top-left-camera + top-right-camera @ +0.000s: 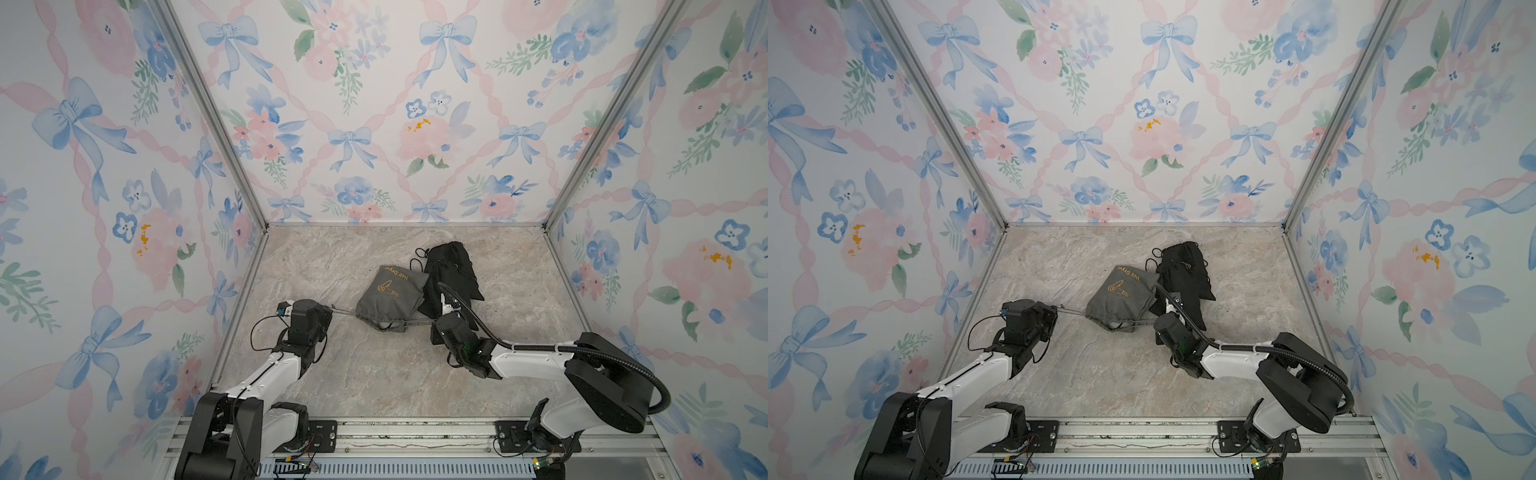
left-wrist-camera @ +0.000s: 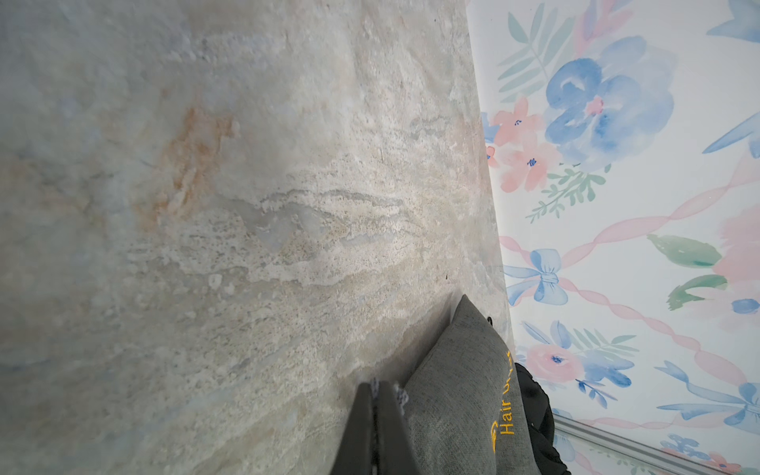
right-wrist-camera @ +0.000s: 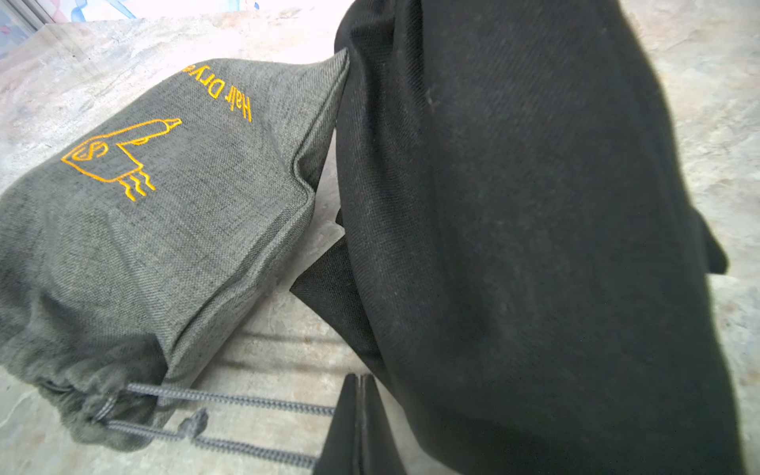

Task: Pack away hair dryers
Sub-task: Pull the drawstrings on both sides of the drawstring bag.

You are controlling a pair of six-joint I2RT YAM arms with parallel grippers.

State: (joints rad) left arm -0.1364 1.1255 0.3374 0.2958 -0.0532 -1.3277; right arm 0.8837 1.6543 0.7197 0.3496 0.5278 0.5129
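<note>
No hair dryers show in any view. A bulging grey drawstring pouch [image 1: 390, 295] [image 1: 1121, 293] [image 3: 164, 205] with orange "Hair Dryer" stitching lies mid-table, its gathered mouth toward the front. My left gripper [image 1: 331, 308] [image 2: 380, 386] is shut on a grey drawstring [image 1: 345, 312] that runs taut to the pouch's left side. My right gripper [image 1: 432, 323] [image 3: 360, 377] is shut on the two cords [image 3: 246, 401] coming out of the pouch mouth. The pouch [image 2: 460, 390] lies just past the left fingers.
Two black cloth pouches [image 1: 451, 266] [image 1: 1183, 270] [image 3: 534, 246] lie overlapped behind and right of the grey one, touching it. Flowered walls close in the marble table [image 1: 332, 374] on three sides. An aluminium rail [image 1: 415, 436] runs along the front.
</note>
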